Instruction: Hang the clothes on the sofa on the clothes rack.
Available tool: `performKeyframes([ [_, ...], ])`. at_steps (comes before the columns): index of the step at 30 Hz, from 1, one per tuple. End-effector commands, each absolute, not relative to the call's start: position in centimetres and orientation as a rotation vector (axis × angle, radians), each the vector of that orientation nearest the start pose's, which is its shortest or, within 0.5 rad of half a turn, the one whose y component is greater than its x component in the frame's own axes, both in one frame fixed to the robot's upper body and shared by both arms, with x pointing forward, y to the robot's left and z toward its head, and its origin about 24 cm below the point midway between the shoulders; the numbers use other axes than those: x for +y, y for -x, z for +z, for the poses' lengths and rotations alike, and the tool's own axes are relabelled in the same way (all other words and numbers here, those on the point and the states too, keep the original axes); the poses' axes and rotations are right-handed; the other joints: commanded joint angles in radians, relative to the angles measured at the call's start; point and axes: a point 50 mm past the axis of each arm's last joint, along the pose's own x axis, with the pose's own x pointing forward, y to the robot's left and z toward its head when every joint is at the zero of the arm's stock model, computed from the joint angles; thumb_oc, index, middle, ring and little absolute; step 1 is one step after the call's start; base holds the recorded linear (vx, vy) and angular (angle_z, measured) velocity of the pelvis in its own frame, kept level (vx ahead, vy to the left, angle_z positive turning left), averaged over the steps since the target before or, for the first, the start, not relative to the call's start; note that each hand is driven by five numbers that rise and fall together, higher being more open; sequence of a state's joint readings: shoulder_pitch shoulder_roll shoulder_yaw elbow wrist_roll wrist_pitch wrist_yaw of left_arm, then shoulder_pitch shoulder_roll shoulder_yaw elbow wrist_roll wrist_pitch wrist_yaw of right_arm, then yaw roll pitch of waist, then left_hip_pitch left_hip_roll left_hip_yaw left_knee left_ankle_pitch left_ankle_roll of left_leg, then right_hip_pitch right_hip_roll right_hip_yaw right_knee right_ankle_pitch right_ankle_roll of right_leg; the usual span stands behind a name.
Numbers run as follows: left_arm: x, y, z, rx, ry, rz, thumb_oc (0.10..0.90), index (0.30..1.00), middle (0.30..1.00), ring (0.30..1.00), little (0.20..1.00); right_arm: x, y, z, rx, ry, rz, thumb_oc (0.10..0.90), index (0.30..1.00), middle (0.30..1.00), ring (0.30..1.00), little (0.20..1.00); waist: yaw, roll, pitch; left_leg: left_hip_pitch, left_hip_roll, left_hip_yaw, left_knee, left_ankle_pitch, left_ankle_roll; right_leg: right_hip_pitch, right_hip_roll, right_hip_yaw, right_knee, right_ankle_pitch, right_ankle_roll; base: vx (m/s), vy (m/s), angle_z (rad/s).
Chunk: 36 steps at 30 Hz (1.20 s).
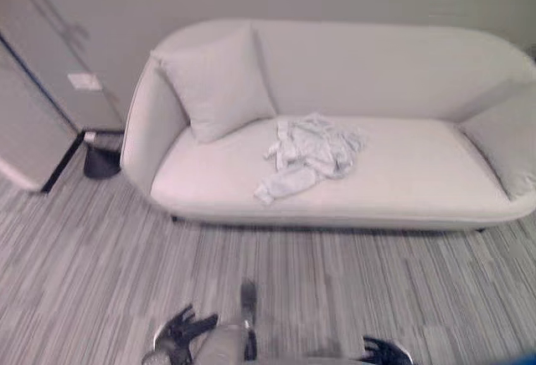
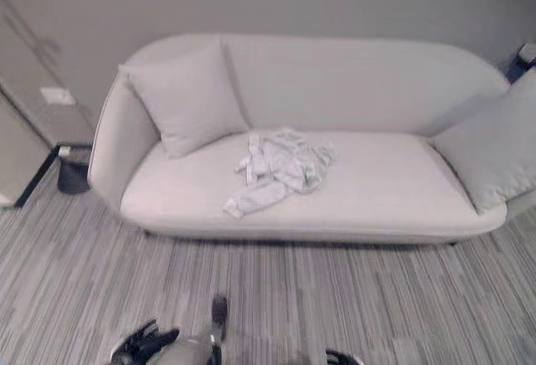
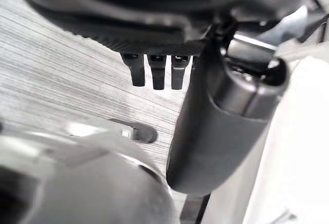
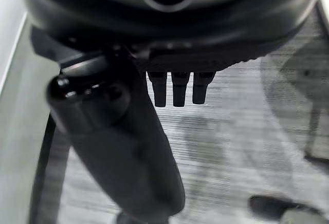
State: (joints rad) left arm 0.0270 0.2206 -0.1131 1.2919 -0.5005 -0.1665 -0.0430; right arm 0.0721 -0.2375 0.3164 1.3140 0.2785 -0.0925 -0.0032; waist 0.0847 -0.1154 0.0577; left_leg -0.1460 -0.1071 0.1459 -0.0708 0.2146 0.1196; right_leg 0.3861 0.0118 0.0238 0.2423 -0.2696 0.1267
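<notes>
Item: clothes (image 1: 308, 157). One pale, crumpled garment lies bunched on the seat of the sofa (image 1: 419, 189), left of centre, one sleeve-like end trailing toward the front edge. It sits near the left cushion (image 1: 219, 80) but apart from it.

Item: right cushion (image 2: 490, 151). It leans at the far right end, well apart from the garment.

Item: left robot hand (image 1: 180, 331). It hangs low over the striped floor (image 1: 100, 256), well short of the sofa; its fingers (image 3: 157, 72) are straight and relaxed and hold nothing.

Item: right robot hand (image 1: 383, 352). It also hangs low at the near edge; its fingers (image 4: 175, 88) are straight and empty.

Item: clothes rack. I cannot tell its location from here; a dark base (image 1: 102, 162) stands by the sofa's left arm, purpose unclear.

Step in hand, as I judge it: approach and pickup, the approach already under way. To do it well, close squarely on the sofa front first, then reach for the thick middle of the bundle rather than the loose trailing end, so the whole garment lifts together and nothing drags off the seat.
</notes>
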Motion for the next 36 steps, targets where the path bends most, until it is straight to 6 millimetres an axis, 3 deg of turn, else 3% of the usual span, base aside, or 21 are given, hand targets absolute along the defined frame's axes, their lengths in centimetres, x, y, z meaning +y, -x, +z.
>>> performKeyframes([
  [1, 22.0, -7.9, -16.4, 1.109, 0.081, 0.222, 0.8, 0.9, 0.9, 0.9, 0.9, -23.6, -8.4, -15.9, 1.159, 0.204, -0.051, 0.8, 0.9, 0.9, 0.9, 0.9, 0.017, 0.042, 0.031, 0.061, 0.033, -0.034, -0.016, -0.063, -0.086, -0.214, -0.171, -0.044, 0.248, 0.58, 0.066, 0.54, 0.233, -0.31],
  [2, 22.1, -8.6, -16.2, 1.097, 0.048, 0.196, 0.8, 0.9, 0.9, 0.9, 0.9, -23.8, -8.7, -15.8, 1.149, 0.21, -0.058, 0.8, 0.9, 0.9, 0.9, 0.9, -0.001, 0.055, 0.044, 0.108, 0.02, -0.031, -0.016, -0.1, -0.065, -0.275, -0.198, -0.073, 0.361, 0.615, 0.049, 0.42, 0.245, -0.18],
  [4, 22.0, -9.7, -16.0, 1.063, 0.039, 0.176, 0.8, 0.9, 0.9, 0.9, 0.9, -23.9, -9.3, -15.6, 1.127, 0.203, -0.073, 0.8, 0.9, 0.9, 0.9, 0.9, -0.032, 0.091, 0.068, 0.174, 0.029, -0.047, -0.016, -0.141, -0.044, -0.405, -0.26, -0.147, 0.47, 0.518, 0.009, 0.43, 0.187, 0.12],
  [5, 21.9, -10.3, -15.8, 1.042, 0.031, 0.16, 0.8, 0.9, 0.9, 0.9, 0.9, -24.0, -9.3, -15.6, 1.122, 0.204, -0.076, 0.8, 0.9, 0.9, 0.9, 0.9, -0.047, 0.102, 0.074, 0.209, 0.03, -0.06, -0.016, -0.169, -0.043, -0.43, -0.286, -0.203, 0.42, 0.454, -0.012, 0.67, -0.004, 0.62],
  [6, 21.5, -11.5, -15.4, 0.995, 0.02, 0.125, 0.8, 0.9, 0.9, 0.9, 0.9, -24.3, -9.8, -15.3, 1.097, 0.207, -0.083, 0.8, 0.9, 0.9, 0.9, 0.9, -0.08, 0.114, 0.09, 0.254, 0.035, -0.089, -0.016, -0.201, -0.052, -0.482, -0.273, -0.262, 0.276, 0.397, -0.018, 0.52, -0.062, 0.63],
  [7, 21.5, -11.5, -15.4, 0.995, 0.021, 0.124, 0.8, 0.9, 0.9, 0.9, 0.9, -24.3, -9.8, -15.3, 1.097, 0.207, -0.083, 0.8, 0.9, 0.9, 0.9, 0.9, -0.081, 0.116, 0.089, 0.253, 0.037, -0.091, -0.016, -0.2, -0.053, -0.48, -0.271, -0.265, 0.271, 0.399, -0.019, 0.63, -0.27, 0.55],
  [8, 21.2, -13.3, -14.6, 0.916, -0.005, 0.09, 0.8, 0.9, 0.9, 0.9, 0.9, -24.8, -11.0, -14.7, 1.049, 0.22, -0.094, 0.8, 0.9, 0.9, 0.9, 0.9, -0.108, 0.107, 0.107, 0.294, 0.038, -0.112, -0.016, -0.233, -0.075, -0.495, -0.232, -0.249, 0.022, 0.409, 0.007, 0.3, -0.195, 0.21],
  [9, 21.2, -13.4, -14.6, 0.916, -0.005, 0.09, 0.8, 0.9, 0.9, 0.9, 0.9, -24.8, -11.0, -14.7, 1.048, 0.22, -0.094, 0.8, 0.9, 0.9, 0.9, 0.9, -0.109, 0.108, 0.107, 0.293, 0.04, -0.113, -0.016, -0.233, -0.075, -0.492, -0.23, -0.251, 0.016, 0.413, 0.006, 0.65, -0.398, 0.52],
  [10, 20.9, -14.9, -13.8, 0.841, -0.03, 0.058, 0.8, 0.9, 0.9, 0.9, 0.9, -25.4, -11.3, -14.4, 1.029, 0.226, -0.109, 0.8, 0.9, 0.9, 0.9, 0.9, -0.135, 0.095, 0.12, 0.341, 0.043, -0.14, -0.016, -0.277, -0.096, -0.505, -0.17, -0.157, -0.215, 0.419, 0.029, 0.34, -0.204, 0.65],
  [13, 20.4, -16.3, -12.7, 0.759, -0.03, 0.011, 0.8, 0.9, 0.9, 0.9, 0.9, -25.9, -11.4, -14.1, 1.017, 0.25, -0.109, 0.8, 0.9, 0.9, 0.9, 0.9, -0.147, 0.082, 0.128, 0.371, 0.047, -0.158, -0.016, -0.298, -0.109, -0.51, -0.145, -0.083, -0.304, 0.436, 0.052, 0.37, -0.21, 0.8],
  [16, 19.5, -18.1, -10.5, 0.612, 0.014, -0.05, 0.8, 0.9, 0.9, 0.9, 0.9, -27.0, -11.3, -13.6, 1.001, 0.292, -0.112, 0.8, 0.9, 0.9, 0.9, 0.9, -0.137, 0.078, 0.121, 0.394, 0.073, -0.184, 0.005, -0.303, -0.124, -0.466, -0.13, -0.073, -0.292, 0.429, 0.031, 0.38, -0.288, 0.5],
  [19, 19.5, -19.3, -8.2, 0.491, 0.061, -0.095, 0.8, 0.9, 0.9, 0.9, 0.9, -28.6, -12.8, -11.7, 0.899, 0.347, -0.1, 0.8, 0.9, 0.9, 0.9, 0.9, -0.139, 0.078, 0.128, 0.332, 0.104, -0.2, 0.186, -0.256, -0.164, -0.428, -0.108, -0.092, -0.286, 0.401, 0.007, 0.32, -0.338, 0.16],
  [20, 19.6, -19.7, -6.7, 0.427, 0.072, -0.138, 0.8, 0.9, 0.9, 0.9, 0.9, -29.4, -13.5, -10.3, 0.83, 0.394, -0.087, 0.8, 0.9, 0.9, 0.9, 0.9, -0.132, 0.07, 0.145, 0.244, 0.12, -0.195, 0.396, -0.196, -0.187, -0.375, -0.094, -0.096, -0.287, 0.354, -0.022, 0.25, -0.309, 0.08],
  [22, 19.6, -19.7, -6.7, 0.428, 0.073, -0.138, 0.8, 0.9, 0.9, 0.9, 0.9, -29.4, -13.5, -10.3, 0.831, 0.394, -0.087, 0.8, 0.9, 0.9, 0.9, 0.9, -0.135, 0.073, 0.143, 0.234, 0.122, -0.198, 0.41, -0.203, -0.187, -0.377, -0.092, -0.099, -0.286, 0.354, -0.023, 0.11, -0.15, 0.21],
  [24, 19.5, -20.6, -5.2, 0.362, 0.073, -0.157, 0.8, 0.9, 0.9, 0.9, 0.9, -30.3, -16.1, -7.4, 0.69, 0.466, -0.071, 0.8, 0.9, 0.9, 0.9, 0.9, -0.124, 0.061, 0.184, 0.075, 0.122, -0.176, 0.628, -0.167, -0.193, -0.325, -0.086, -0.101, -0.303, 0.323, -0.047, 0.13, -0.227, 0.1],
  [27, 19.3, -21.6, -3.5, 0.279, 0.104, -0.163, 0.8, 0.9, 0.9, 0.9, 0.9, -30.7, -18.4, -4.7, 0.56, 0.537, -0.041, 0.8, 0.9, 0.9, 0.9, 0.9, -0.105, 0.053, 0.187, 0.022, 0.102, -0.157, 0.417, -0.237, -0.166, -0.297, -0.089, -0.095, -0.33, 0.306, -0.038, 0.17, -0.072, -0.14],
  [29, 19.6, -22.0, -3.2, 0.266, 0.064, -0.159, 0.8, 0.9, 0.9, 0.9, 0.9, -31.9, -20.1, -2.8, 0.502, 0.681, -0.051, 0.8, 0.9, 0.9, 0.9, 0.9, -0.086, 0.075, 0.2, 0.011, 0.123, -0.163, 0.153, -0.158, -0.167, -0.287, -0.067, -0.11, -0.33, 0.285, -0.034, 0.13, 0.05, -0.29],
  [30, 19.8, -21.7, -2.5, 0.235, 0.055, -0.181, 0.8, 0.9, 0.9, 0.9, 0.9, -30.9, -21.0, -2.3, 0.461, 0.667, 0.004, 0.8, 0.9, 0.9, 0.9, 0.9, -0.08, 0.087, 0.183, 0.065, 0.129, -0.178, 0.042, -0.17, -0.163, -0.283, -0.054, -0.093, -0.33, 0.276, -0.029, 0.12, 0.033, -0.17],
  [32, 19.3, -22.1, -2.1, 0.225, 0.045, -0.209, 0.8, 0.9, 0.9, 0.9, 0.9, -30.8, -21.3, -1.7, 0.434, 0.668, 0.011, 0.8, 0.9, 0.9, 0.9, 0.9, -0.084, 0.097, 0.183, 0.078, 0.133, -0.189, 0.028, -0.156, -0.158, -0.297, -0.047, -0.102, -0.33, 0.279, -0.026, 0.03, 0.05, -0.23],
  [33, 19.0, -23.3, -1.2, 0.174, 0.052, -0.201, 0.8, 0.9, 0.9, 0.9, 0.9, -29.5, -23.0, -0.5, 0.346, 0.649, 0.023, 0.8, 0.9, 0.9, 0.9, 0.9, -0.088, 0.105, 0.182, 0.093, 0.12, -0.195, -0.011, -0.142, -0.167, -0.324, -0.051, -0.103, -0.33, 0.291, -0.026, -0.02, 0.138, -0.64],
  [36, 19.1, -24.6, 0.2, 0.113, 0.051, -0.198, 0.8, 0.9, 0.9, 0.9, 0.9, -28.0, -25.1, 0.7, 0.264, 0.626, 0.044, 0.8, 0.9, 0.9, 0.9, 0.9, -0.087, 0.11, 0.161, 0.106, 0.107, -0.169, -0.016, -0.159, -0.17, -0.355, -0.069, -0.088, -0.33, 0.299, -0.009, 0.02, 0.162, -0.16],
])
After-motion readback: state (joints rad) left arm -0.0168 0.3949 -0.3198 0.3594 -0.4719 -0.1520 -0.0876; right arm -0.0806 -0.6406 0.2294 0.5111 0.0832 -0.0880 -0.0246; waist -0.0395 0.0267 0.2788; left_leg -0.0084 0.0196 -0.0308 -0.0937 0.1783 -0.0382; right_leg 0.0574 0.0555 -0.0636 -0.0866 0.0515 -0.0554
